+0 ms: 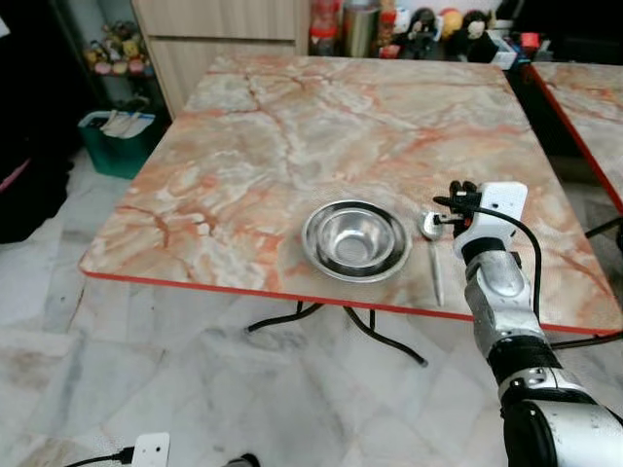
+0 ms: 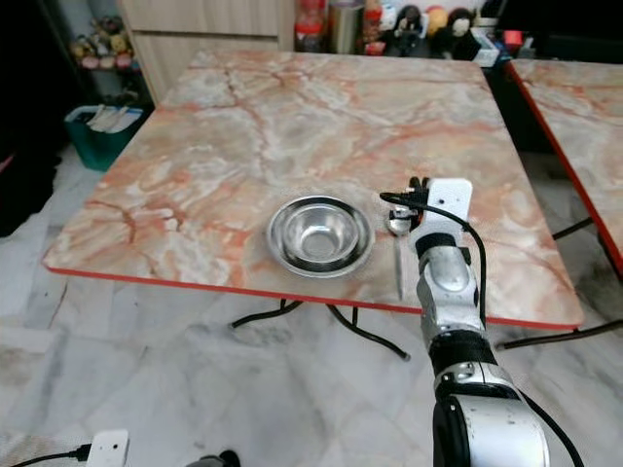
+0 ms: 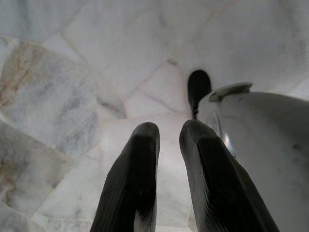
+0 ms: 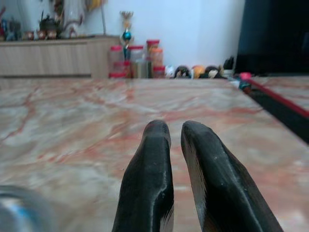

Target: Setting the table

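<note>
Left eye view: our right gripper (image 1: 456,204) — fingers together — hovers near the marble table's (image 1: 292,146) front edge, partly hiding the metal spoon (image 1: 434,255) beside the round steel bowl (image 1: 354,239).

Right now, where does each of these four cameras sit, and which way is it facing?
Left eye view: on the head, looking forward and down at the marble table, steel bowl and spoon; the right arm shows, right gripper above the spoon.
Right eye view: the head's other eye, same scene, slightly shifted.
Left wrist view: on the hanging left arm, facing the floor tiles past the left gripper.
Right wrist view: low over the table, facing the far jars.
Both wrist views show nearly closed jaws.
</note>
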Motion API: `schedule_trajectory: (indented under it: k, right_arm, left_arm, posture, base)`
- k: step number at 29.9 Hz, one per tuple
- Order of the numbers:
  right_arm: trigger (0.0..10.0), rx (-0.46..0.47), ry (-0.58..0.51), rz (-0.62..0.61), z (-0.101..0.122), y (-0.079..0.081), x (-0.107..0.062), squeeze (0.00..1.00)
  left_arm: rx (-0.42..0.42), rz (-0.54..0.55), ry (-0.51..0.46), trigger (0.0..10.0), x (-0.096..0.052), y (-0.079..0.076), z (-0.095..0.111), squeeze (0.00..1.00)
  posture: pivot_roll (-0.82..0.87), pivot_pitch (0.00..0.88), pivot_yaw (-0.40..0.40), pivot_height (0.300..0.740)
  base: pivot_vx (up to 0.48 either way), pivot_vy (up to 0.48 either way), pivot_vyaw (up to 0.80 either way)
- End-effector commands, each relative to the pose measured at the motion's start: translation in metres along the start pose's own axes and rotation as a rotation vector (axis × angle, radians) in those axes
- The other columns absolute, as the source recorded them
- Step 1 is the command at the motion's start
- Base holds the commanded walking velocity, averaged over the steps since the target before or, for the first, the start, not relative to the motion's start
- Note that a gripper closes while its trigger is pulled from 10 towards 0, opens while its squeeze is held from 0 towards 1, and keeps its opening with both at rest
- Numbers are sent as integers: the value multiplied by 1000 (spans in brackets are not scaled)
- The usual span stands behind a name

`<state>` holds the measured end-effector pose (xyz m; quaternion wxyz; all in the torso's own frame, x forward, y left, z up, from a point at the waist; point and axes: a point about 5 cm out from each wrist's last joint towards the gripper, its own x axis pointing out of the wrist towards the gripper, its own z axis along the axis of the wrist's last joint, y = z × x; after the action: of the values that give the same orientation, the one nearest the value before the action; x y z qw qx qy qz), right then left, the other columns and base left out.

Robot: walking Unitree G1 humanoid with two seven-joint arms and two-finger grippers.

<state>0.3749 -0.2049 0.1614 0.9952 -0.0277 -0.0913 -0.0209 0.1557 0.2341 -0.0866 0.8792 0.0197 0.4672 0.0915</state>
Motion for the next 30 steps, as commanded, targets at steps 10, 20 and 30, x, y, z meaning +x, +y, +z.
schedule_trajectory:
  k: [10, 20, 30]
  right_arm:
    - [10000, -75, -123, -19, 12, -12, -24, 0]
    - [10000, -100, -23, -15, -17, -17, -49, 0]
    - [10000, -58, 258, -46, -81, -25, -96, 0]
  left_arm:
    - [34, -21, 31, 10000, -2, -3, -10, 0]
    - [41, -25, 31, 10000, -2, -3, -10, 0]
    - [48, -31, 32, 10000, -2, -3, -11, 0]
  posture:
    - [4, 89, -17, 736]
    - [0, 74, -20, 736]
    - [1, 63, -26, 736]
  base:
    - [0, -459, 0]
    - [0, -428, 0]
    - [0, -407, 0]
